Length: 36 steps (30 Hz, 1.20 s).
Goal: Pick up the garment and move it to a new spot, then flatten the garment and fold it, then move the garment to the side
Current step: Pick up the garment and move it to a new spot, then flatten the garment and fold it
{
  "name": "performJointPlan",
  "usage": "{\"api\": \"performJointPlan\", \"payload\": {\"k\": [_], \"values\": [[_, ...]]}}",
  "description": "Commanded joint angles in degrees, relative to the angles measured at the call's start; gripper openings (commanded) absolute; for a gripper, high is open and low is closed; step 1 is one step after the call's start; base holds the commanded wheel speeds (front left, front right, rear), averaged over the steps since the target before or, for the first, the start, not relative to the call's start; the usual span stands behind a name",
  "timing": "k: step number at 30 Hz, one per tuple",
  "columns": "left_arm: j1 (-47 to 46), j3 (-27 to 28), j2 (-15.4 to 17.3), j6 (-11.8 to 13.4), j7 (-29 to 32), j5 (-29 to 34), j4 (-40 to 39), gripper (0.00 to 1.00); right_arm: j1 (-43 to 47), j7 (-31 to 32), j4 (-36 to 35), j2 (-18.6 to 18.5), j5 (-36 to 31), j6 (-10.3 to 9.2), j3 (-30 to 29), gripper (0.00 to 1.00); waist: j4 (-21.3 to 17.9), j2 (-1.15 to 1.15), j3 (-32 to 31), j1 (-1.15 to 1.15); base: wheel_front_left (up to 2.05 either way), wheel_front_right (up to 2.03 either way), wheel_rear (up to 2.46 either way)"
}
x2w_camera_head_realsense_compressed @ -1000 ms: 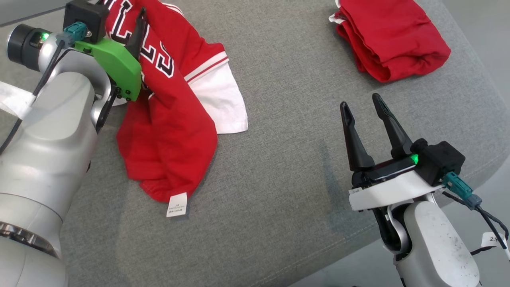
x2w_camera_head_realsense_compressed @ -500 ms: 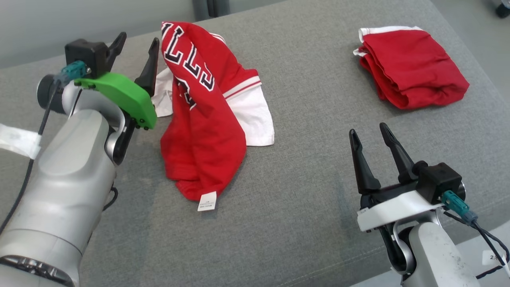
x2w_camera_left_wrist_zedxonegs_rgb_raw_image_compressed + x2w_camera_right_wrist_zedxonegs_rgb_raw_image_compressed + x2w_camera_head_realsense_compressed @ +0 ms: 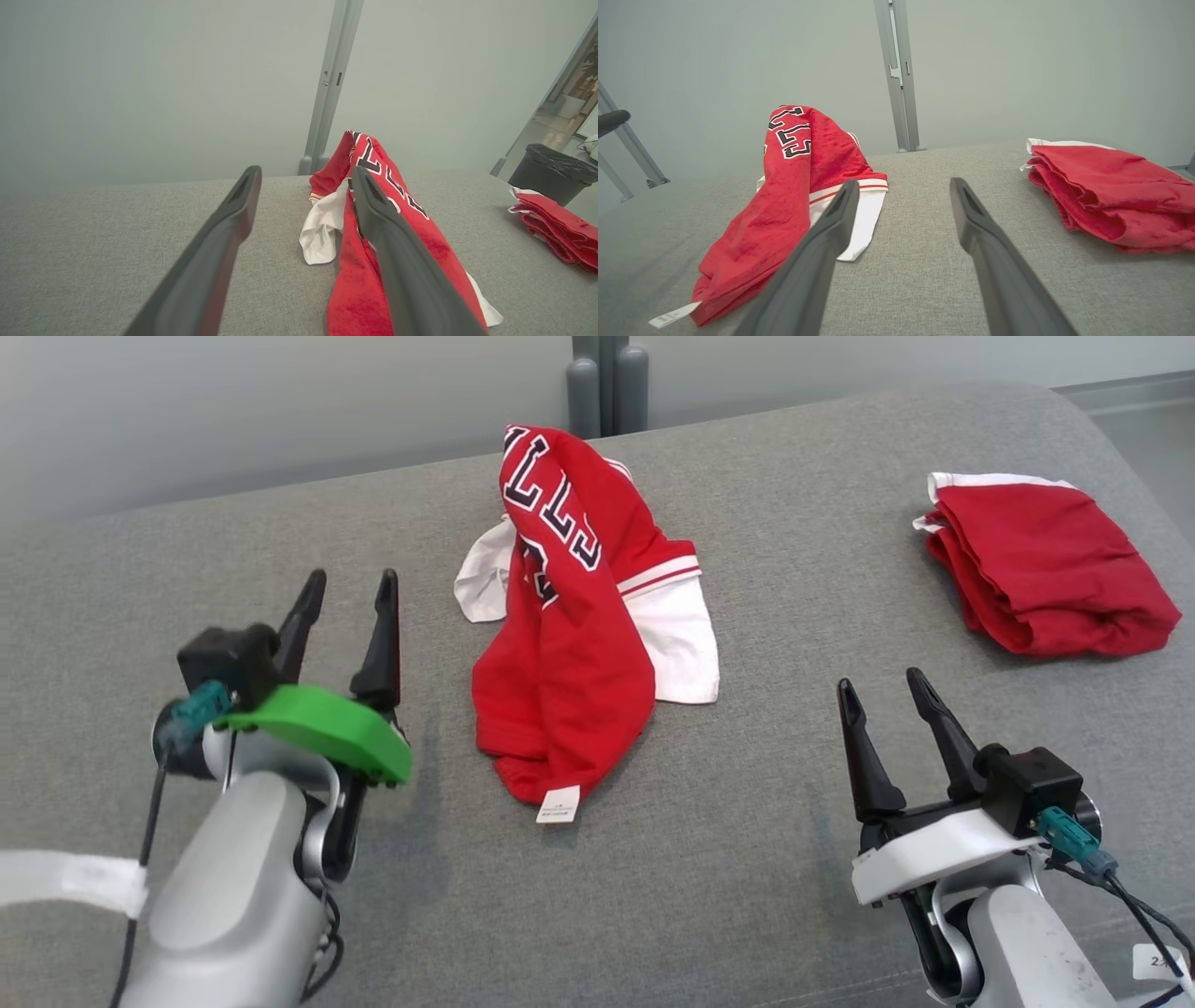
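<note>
Garment (image 3: pixel 569 709) x1 crumpled, folded pile (image 3: pixel 1046 569) x1

Garments counted: two, both red, namely one crumpled garment (image 3: pixel 569 681) with dark lettering and one folded garment (image 3: pixel 1046 569). Grippers: two, the left gripper (image 3: pixel 353 581) and the right gripper (image 3: pixel 880 681), each with two dark fingers (image 3: pixel 383 644). Cushioned grey surface (image 3: pixel 747 821): one. White label (image 3: pixel 557 805) on the crumpled garment: one. Upright grey post (image 3: pixel 607 387): one. Black bin (image 3: pixel 551 172): one.

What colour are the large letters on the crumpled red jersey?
The letters on the crumpled red jersey are black with white outlines; clearest in head view.
</note>
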Motion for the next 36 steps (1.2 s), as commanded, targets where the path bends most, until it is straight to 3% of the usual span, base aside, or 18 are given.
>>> {"api": "performJointPlan", "payload": {"k": [1,11,16,27,36], "values": [[2.4,0.7,-0.7,0.4,0.0,1.1,-1.4,1.0,-0.5,-0.2,0.4,-0.2,0.0,0.0,0.0,1.0,1.1,0.0,0.0,0.0,0.0,0.0,0.0],[17.4,7.3,-3.7,1.8,0.0,8.3,-11.7,1.0,-1.8,-0.2,3.6,-0.2,-0.1,0.0,-0.4,1.0,2.7,0.0,0.2,0.0,0.0,0.0,0.0],[21.4,8.7,-5.4,0.7,0.0,10.9,-12.6,1.0,-2.1,-0.2,5.2,-0.2,-0.6,0.0,-1.1,1.0,3.6,0.0,-0.1,0.0,0.0,0.0,0.0],[16.5,2.3,-8.8,-3.1,2.2,11.1,0.3,1.0,-2.4,-0.2,5.4,-0.2,-0.7,0.0,-0.4,1.0,2.6,0.0,-0.3,0.0,0.0,0.0,0.0],[10.4,-0.6,-9.8,-2.8,5.1,9.2,12.0,1.0,-2.2,-0.2,4.9,-0.2,-0.3,0.0,0.5,1.0,-0.3,0.0,0.2,0.0,0.0,0.0,0.0]]}}
